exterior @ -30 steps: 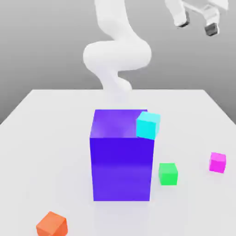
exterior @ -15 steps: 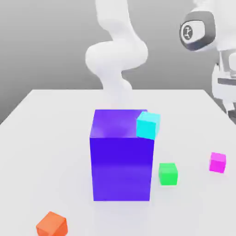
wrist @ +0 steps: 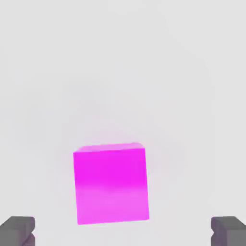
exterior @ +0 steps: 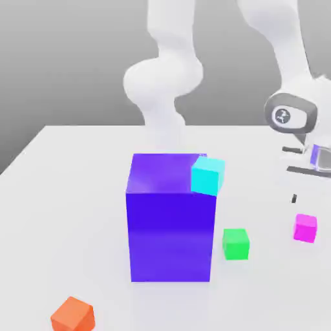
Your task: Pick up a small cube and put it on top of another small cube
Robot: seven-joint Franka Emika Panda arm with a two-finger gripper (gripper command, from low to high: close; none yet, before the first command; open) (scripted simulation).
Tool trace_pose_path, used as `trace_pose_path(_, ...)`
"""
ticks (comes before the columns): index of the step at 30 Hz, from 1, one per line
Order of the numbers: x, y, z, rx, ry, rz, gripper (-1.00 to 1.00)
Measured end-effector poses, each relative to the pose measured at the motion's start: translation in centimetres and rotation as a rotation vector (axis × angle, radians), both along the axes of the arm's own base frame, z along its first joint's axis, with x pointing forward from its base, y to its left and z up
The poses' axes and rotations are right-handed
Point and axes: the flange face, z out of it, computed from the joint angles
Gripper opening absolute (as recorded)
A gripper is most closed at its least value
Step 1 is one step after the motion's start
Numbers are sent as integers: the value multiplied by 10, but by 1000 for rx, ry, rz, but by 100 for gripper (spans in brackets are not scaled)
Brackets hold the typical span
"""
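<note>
The small cube [exterior: 305, 227], plain magenta-pink, rests on the white table at the exterior view's right. My gripper [exterior: 305, 194] hangs just above it, with the arm's wrist [exterior: 289, 116] higher up. Through the hand view, the small cube [wrist: 110, 183] lies on the bare table between my gripper's [wrist: 122, 232] two dark fingertips [wrist: 17, 230], which stand wide apart and touch nothing. The gripper is open and holds nothing.
A big blue-violet block [exterior: 169, 226] stands mid-table with a cyan cube [exterior: 207, 176] at its top corner. A green cube [exterior: 236, 244] sits between the block and the magenta cube. An orange cube [exterior: 72, 315] lies near the front left. The table's right edge [exterior: 317, 161] is close.
The arm has swung down from high at the back right to just above the magenta cube. The fingers stayed open. No cube has moved.
</note>
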Motion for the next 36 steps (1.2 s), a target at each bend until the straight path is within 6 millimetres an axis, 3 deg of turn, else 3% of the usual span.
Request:
trace_pose_path(3,-1,0,-32,-2,2,7,0)
trace_pose_path(4,-2,-1,-41,-1,2,7,-100)
trace_pose_path(11,-2,-1,-42,-4,3,8,-100)
trace_pose_path(17,-1,-2,14,-4,2,3,-100)
trace_pose_path(25,48,-80,52,-16,-33,-402,-100)
trace_pose_path(36,58,-177,71,-3,-2,-941,-100)
